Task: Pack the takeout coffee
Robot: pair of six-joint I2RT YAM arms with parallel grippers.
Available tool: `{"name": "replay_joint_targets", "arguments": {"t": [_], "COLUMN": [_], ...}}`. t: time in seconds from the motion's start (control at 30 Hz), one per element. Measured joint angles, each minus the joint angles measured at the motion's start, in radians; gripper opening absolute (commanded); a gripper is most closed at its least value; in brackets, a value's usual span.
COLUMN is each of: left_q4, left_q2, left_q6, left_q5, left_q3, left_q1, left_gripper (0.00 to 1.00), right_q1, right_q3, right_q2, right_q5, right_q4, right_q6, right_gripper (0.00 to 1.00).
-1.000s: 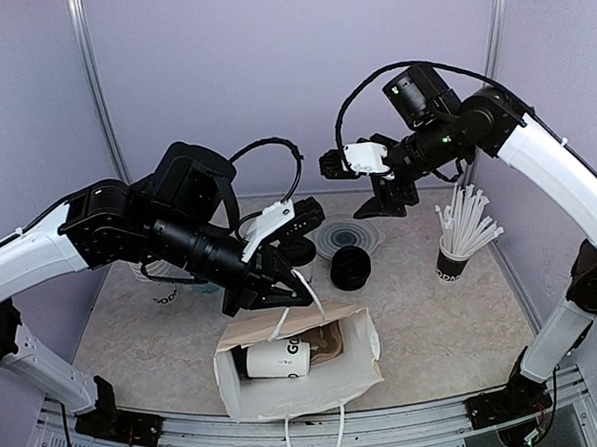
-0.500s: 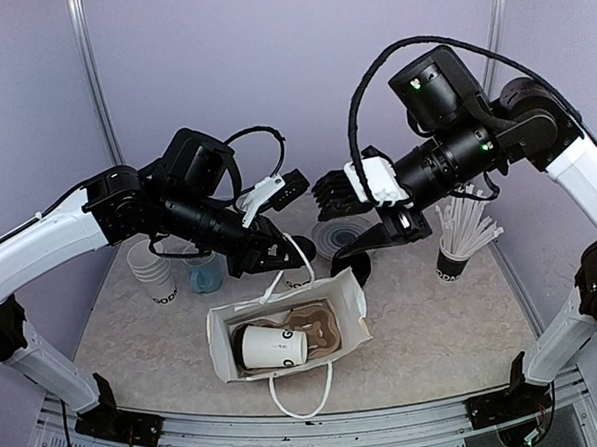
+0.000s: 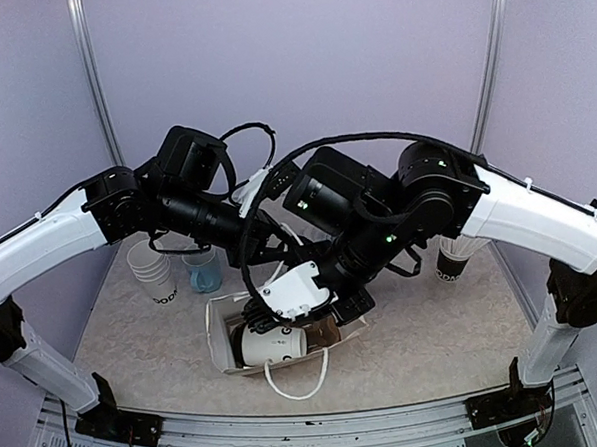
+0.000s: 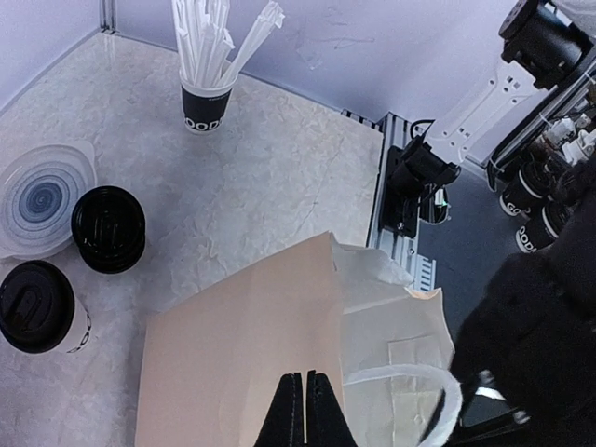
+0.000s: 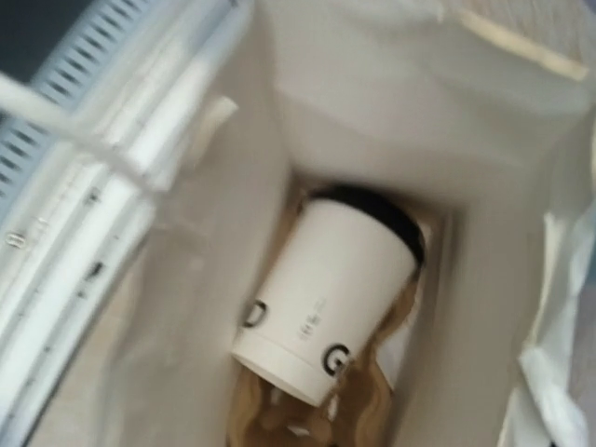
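Note:
The takeout coffee (image 5: 326, 298), a white cup with black lettering and a black lid, lies on its side inside the white paper bag (image 3: 223, 350) over something brown. From above the cup (image 3: 275, 347) shows in the bag's mouth. My left gripper (image 4: 305, 410) is shut on the bag's back handle and holds it up (image 3: 278, 253). My right gripper (image 3: 251, 316) hangs low at the bag's mouth, just above the cup. Its fingers do not show in the right wrist view, and from above I cannot make out their gap.
A stack of white cups (image 3: 153, 276) and a light-blue mug (image 3: 205, 273) stand left of the bag. Behind the bag are another lidded cup (image 4: 37, 307), black lids (image 4: 109, 228), clear lids (image 4: 42, 191) and a cup of straws (image 4: 207, 102).
My right arm has swung from high at the back right down and left to the bag's mouth. The left gripper has stayed shut on the bag's handle; the bag shifted slightly.

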Motion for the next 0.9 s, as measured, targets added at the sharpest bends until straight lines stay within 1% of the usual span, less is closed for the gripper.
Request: {"name": "replay_joint_targets", "arguments": {"t": [0.23,0.27,0.37,0.47,0.6,0.7,0.77,0.8,0.9], "left_q4": [0.081,0.091,0.113,0.113,0.114,0.126,0.142,0.15,0.183], "left_q2": [-0.09,-0.097,-0.102,-0.102,-0.121,-0.202,-0.274,-0.311,-0.397], "left_q6": [-0.043,-0.05,-0.068,-0.08,-0.076,-0.058,-0.043,-0.035,-0.024], "left_q5": [0.05,0.058,0.082,0.094,0.074,0.053,0.045,0.043,0.019], "left_q3": [-0.111,-0.125,-0.15,-0.159,-0.168,-0.211,-0.235,-0.245,-0.273], "left_q1": [0.001,0.001,0.001,0.001,0.001,0.002,0.002,0.002,0.008], "left_gripper": [0.0,0.03,0.21,0.46,0.65,0.71,0.75,0.76,0.77], "right_q1": [0.039,0.043,0.055,0.06,0.061,0.061,0.061,0.061,0.061], "right_q3": [-0.057,-0.072,-0.14,-0.181,-0.244,-0.351,-0.413,-0.439,-0.492], "right_q2": [0.076,0.08,0.082,0.082,0.063,0.012,-0.02,-0.033,-0.055], "right_q5": [0.158,0.172,0.219,0.254,0.28,0.3,0.313,0.32,0.342], "right_q4": [0.071,0.077,0.098,0.116,0.169,0.226,0.262,0.276,0.326], "right_q6": [0.02,0.021,0.023,0.022,0.004,-0.024,-0.04,-0.046,-0.066], "right_gripper": [0.15,0.15,0.15,0.16,0.2,0.28,0.38,0.4,0.49]}}
